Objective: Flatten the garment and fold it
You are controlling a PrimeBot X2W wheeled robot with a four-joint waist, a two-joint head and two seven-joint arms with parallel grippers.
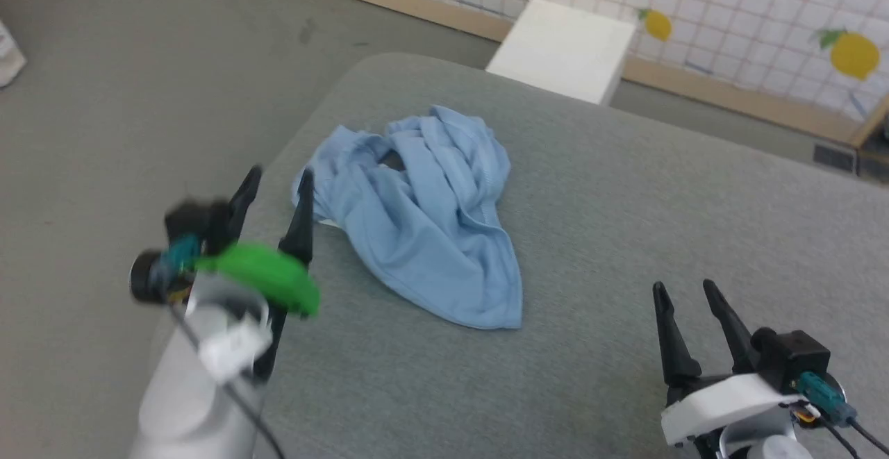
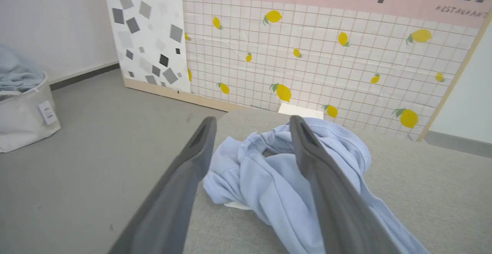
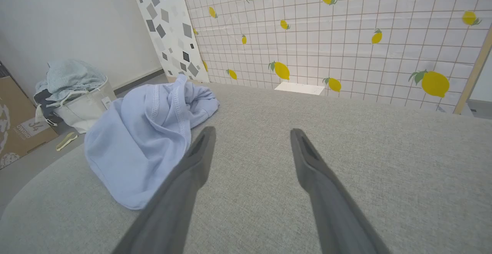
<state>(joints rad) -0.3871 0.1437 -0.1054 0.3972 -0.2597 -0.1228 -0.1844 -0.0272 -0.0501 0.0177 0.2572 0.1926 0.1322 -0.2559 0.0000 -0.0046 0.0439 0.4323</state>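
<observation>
Left gripper (image 1: 280, 174), jaws spread and empty, hovers just beside the crumpled light-blue knit garment (image 1: 424, 223); flattening and folding all remain.

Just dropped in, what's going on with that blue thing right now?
The garment lies crumpled in a heap on the grey surface, and nothing holds it. The left gripper is open right by the heap's left edge. The right gripper is open too, apart from it over bare surface. Flattening hasn't begun.
</observation>
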